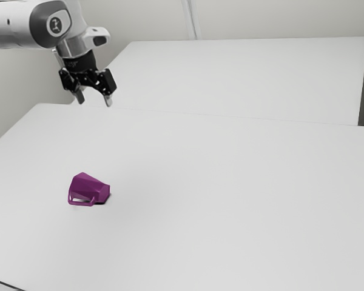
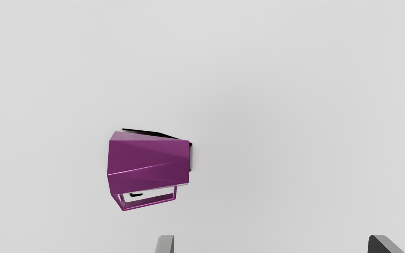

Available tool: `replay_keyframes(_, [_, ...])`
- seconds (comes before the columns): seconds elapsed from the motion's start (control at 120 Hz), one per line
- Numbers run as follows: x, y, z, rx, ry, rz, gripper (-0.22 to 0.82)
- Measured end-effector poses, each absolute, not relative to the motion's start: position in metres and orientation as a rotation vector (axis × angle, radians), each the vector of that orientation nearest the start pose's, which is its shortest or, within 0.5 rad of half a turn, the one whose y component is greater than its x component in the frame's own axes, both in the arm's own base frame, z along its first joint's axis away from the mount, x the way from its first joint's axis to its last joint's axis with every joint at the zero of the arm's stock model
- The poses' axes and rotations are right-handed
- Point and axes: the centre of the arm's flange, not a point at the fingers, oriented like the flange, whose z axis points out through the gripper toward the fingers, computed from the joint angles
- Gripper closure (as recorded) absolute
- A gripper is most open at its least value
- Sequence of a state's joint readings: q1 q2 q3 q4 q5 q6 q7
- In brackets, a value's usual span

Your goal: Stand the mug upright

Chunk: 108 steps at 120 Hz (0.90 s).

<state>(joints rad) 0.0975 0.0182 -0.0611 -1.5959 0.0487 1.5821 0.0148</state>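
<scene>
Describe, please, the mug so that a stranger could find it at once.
On the white table, look toward the exterior view's left. The mug lies there on its side, apart from the open gripper. Unlike that gripper, it is purple, faceted, with an angular handle.

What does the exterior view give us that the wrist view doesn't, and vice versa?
Exterior view's own: the arm, back wall and white surface beyond the table.

Wrist view's own: a near top-down look at the mug, off-center, toward one fingertip.

Both: mug on its side, handle visible, gripper open and clear of it.
</scene>
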Motion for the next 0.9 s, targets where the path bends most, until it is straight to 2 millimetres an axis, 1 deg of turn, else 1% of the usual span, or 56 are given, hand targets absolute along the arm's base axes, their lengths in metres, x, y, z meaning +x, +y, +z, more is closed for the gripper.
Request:
replay_keyframes(0.133, [0.563,0.027,0.603,-3.094,-0.031,0.027,0.00])
replay_keyframes(0.283, [0.562,0.019,0.603,-3.094,-0.007,0.010,0.00])
replay_keyframes(0.433, [0.557,0.003,0.573,-3.144,0.016,0.096,0.00])
replay_keyframes(0.517, [0.548,-0.004,0.557,-3.159,0.030,0.125,0.00])
replay_keyframes(0.608, [0.543,-0.005,0.539,-3.168,0.042,0.144,0.00])
replay_keyframes(0.658, [0.542,0.002,0.530,-3.171,0.034,0.145,0.00])
replay_keyframes(0.708, [0.543,0.015,0.521,-3.174,0.011,0.143,0.00])
replay_keyframes(0.9, [0.538,0.086,0.497,-3.172,-0.146,0.112,0.00])
